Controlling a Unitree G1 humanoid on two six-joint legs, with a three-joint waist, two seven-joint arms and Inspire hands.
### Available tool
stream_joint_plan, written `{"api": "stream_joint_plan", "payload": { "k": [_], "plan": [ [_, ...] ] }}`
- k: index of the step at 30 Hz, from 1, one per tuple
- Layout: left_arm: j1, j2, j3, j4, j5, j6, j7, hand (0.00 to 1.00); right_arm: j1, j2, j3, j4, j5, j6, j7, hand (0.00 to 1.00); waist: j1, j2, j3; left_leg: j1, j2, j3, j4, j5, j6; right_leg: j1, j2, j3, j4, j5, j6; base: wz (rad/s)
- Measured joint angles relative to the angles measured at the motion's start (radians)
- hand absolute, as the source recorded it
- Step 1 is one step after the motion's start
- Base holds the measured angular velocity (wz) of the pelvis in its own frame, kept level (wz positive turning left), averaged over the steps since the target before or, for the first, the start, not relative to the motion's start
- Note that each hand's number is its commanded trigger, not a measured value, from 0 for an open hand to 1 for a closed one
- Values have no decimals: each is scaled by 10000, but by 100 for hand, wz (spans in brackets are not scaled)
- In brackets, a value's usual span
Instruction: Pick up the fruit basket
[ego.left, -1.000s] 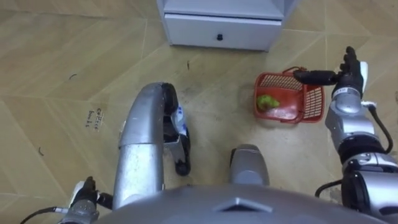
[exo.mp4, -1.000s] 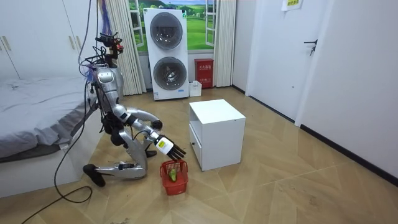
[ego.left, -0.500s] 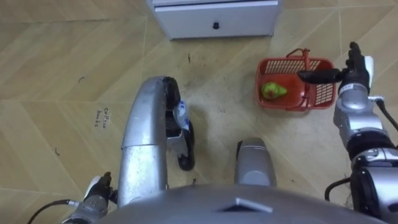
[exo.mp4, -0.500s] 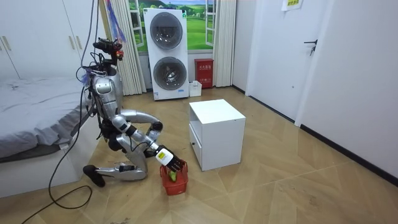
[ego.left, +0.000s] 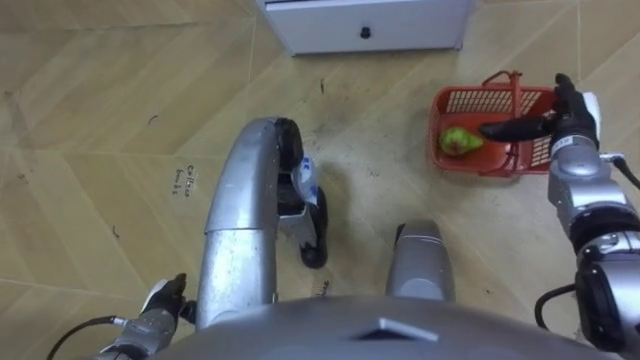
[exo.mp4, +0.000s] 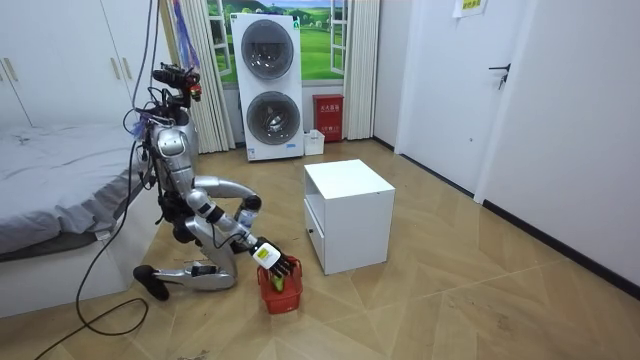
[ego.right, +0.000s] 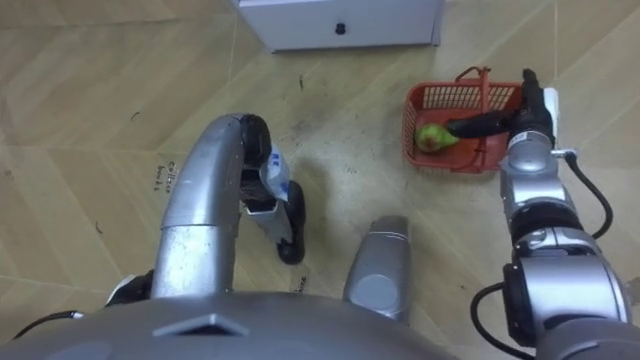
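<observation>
Robot's kneeling on the wood floor (ego.left: 80, 120). Left robot hand (ego.left: 160, 300) hangs low by its side, open. Right robot hand (ego.left: 566, 122) is stretched straight-fingered over the red fruit basket (ego.left: 480, 97) on the floor, pear (ego.left: 457, 139) inside, gripping nothing. White cabinet (ego.left: 370, 25) just beyond, bed (exo.mp4: 50, 160) behind.

The red plastic fruit basket (ego.left: 482, 100) is sitting flat on the wooden floor (ego.left: 380, 150), close to the white cabinet (ego.left: 365, 25). Lots of little holes are showing in its sides. Its thin red handle (ego.left: 516, 100) is standing up and going across the middle. One green fruit (ego.left: 458, 140) is lying inside, down on the bottom, near the left end of the basket.
</observation>
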Motion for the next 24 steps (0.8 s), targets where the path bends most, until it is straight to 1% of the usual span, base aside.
{"api": "stream_joint_plan", "payload": {
  "k": [2,7,12,15,16,18,19,21,24],
  "plan": [
    [-4,0,-90,-1,-1,0,-140,0,-10,-7,3,60,2,-4,134,0,0,16,-9,-2,3,-1,-23,18,-35,-17,6,-5,1,-1,3,0],
    [-13,6,-90,-1,-1,2,-362,0,-102,-18,1,358,2,-5,251,0,3,65,-17,-42,17,3,-30,20,-39,-70,13,-7,6,-2,4,0],
    [-25,6,-90,-14,-2,6,-406,0,-285,-69,3,579,100,-6,414,0,19,89,-16,-47,21,11,-43,20,-39,-93,3,-13,9,-4,9,0],
    [-145,6,-93,-10,-42,22,-415,0,-478,-270,9,1186,454,-13,672,0,196,121,-9,-39,21,16,-75,38,-73,-148,2,-20,17,-5,11,0],
    [-152,6,-96,-9,-118,18,-417,0,-479,-354,7,1388,710,-14,701,0,273,146,5,-40,21,15,-86,50,-98,-126,4,-18,18,-5,12,0],
    [-80,6,-94,-10,-175,43,-457,0,-471,-440,-1,1611,967,-1,740,0,296,166,36,-52,20,24,-104,60,-116,-151,4,-5,22,-5,12,0],
    [-18,6,-94,-10,-189,118,-547,0,-462,-482,-2,1640,1127,6,778,0,286,176,46,-78,20,46,-124,71,-136,-204,-5,37,36,-6,13,0],
    [-9,7,-93,-8,-192,212,-601,0,-464,-512,-8,1638,1221,5,814,0,275,196,45,-137,14,76,-157,105,-175,-312,-23,97,80,-9,18,0],
    [-71,10,-90,-3,-197,198,-611,0,-470,-515,-13,1635,1492,3,912,0,275,195,49,-224,0,92,-202,179,-212,-420,-34,104,139,-21,43,3]
  ]
}}
